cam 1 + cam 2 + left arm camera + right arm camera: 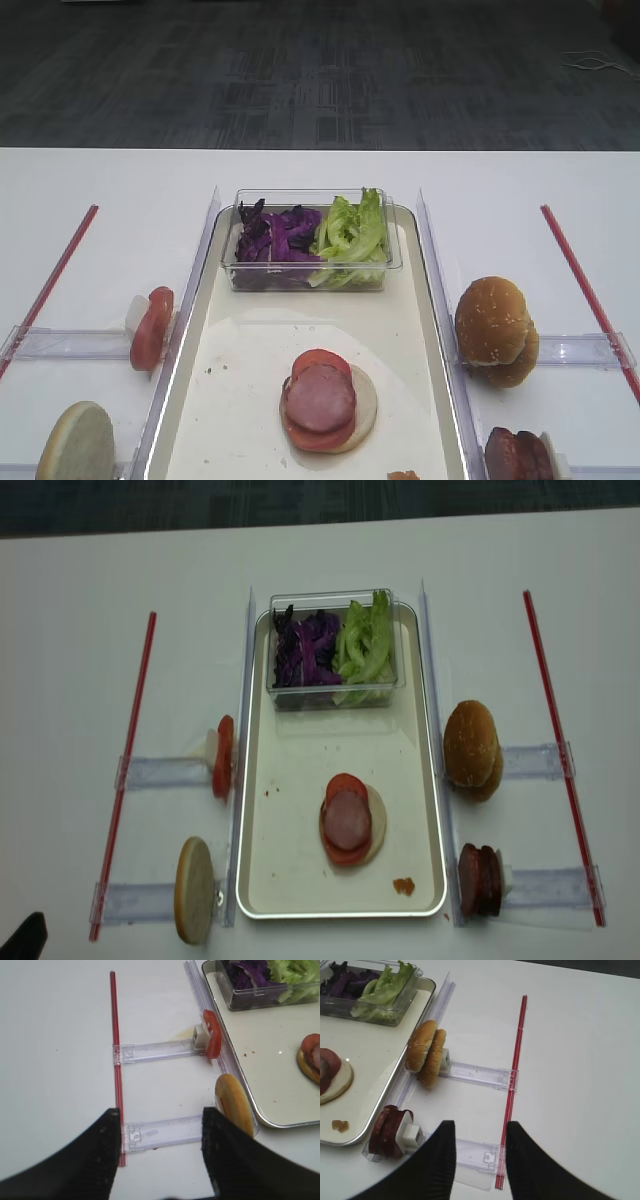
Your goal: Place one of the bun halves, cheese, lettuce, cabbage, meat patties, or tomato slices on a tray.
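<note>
Three layers on tray: a pale bun half [362,408], a tomato slice [322,362] and a meat patty [320,398] stacked near the middle of the tray [235,400].
Greens: cabbage [278,235] and lettuce [350,232] sit side by side in a clear box [310,278] at the tray's far end.
Left stock: spare tomato slices [150,328] stand on edge in a clear holder just left of the tray; a pale bun half [76,442] stands in the holder nearer the robot.
Right stock: two sesame bun tops [495,332] stand on edge right of the tray; upright meat patties [517,455] in the nearer holder.
Left gripper [160,1152]: jaws apart, nothing between them, hovering high, short of the nearer left holder, well away from the pale bun.
Right gripper [477,1160]: jaws parted, empty, held high, short of the nearer right holder, well away from the patties.
Step in hand: judged between placements; no item is held.
Next move: likely needs greens or a sesame top; an upright bun calls for a squeeze across its flat faces.
Surface: white table [320,175] with red strips [580,280] at both outer sides; a small brown crumb [404,886] lies on the tray.
Room: dark grey carpet floor [320,70] beyond the table.
</note>
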Robot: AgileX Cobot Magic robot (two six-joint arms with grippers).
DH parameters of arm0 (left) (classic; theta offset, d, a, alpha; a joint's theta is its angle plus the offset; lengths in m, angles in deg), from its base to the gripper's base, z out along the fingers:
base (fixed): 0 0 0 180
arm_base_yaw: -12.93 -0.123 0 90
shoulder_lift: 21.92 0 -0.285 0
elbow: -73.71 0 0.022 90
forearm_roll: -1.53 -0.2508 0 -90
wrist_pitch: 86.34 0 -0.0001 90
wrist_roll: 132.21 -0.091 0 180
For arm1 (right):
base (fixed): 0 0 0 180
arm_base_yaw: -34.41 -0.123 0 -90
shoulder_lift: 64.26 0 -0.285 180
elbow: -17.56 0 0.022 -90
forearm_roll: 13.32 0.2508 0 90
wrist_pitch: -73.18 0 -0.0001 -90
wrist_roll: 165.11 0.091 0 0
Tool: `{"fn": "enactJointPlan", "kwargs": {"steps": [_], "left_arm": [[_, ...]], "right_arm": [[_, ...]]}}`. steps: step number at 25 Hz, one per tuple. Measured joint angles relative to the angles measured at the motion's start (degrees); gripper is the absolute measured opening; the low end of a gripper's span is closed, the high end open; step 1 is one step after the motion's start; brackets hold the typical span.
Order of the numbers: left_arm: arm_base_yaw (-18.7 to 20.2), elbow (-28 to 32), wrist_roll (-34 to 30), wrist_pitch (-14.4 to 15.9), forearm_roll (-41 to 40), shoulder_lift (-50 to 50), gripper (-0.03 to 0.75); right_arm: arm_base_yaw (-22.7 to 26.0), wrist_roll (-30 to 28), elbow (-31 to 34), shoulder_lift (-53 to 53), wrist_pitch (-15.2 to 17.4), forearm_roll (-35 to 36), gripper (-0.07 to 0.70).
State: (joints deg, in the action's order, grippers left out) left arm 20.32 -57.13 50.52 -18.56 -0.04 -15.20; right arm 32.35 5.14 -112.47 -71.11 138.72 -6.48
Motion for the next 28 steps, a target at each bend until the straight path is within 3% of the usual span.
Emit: {"fn": "enactJointPlan", "kwargs": {"steps": [9,28], "left_arm": [[0.00,0.00,0.00,0.00,0.00,0.00,0.350],[0.00,0.00,0.00,0.00,0.00,0.00,0.350]], "right_arm": [[0.00,4.54,0.22,0.00,-0.14,-2.88,0.276],[0.00,4.95,0.22,0.00,-0.23,-3.10,0.276]]}}
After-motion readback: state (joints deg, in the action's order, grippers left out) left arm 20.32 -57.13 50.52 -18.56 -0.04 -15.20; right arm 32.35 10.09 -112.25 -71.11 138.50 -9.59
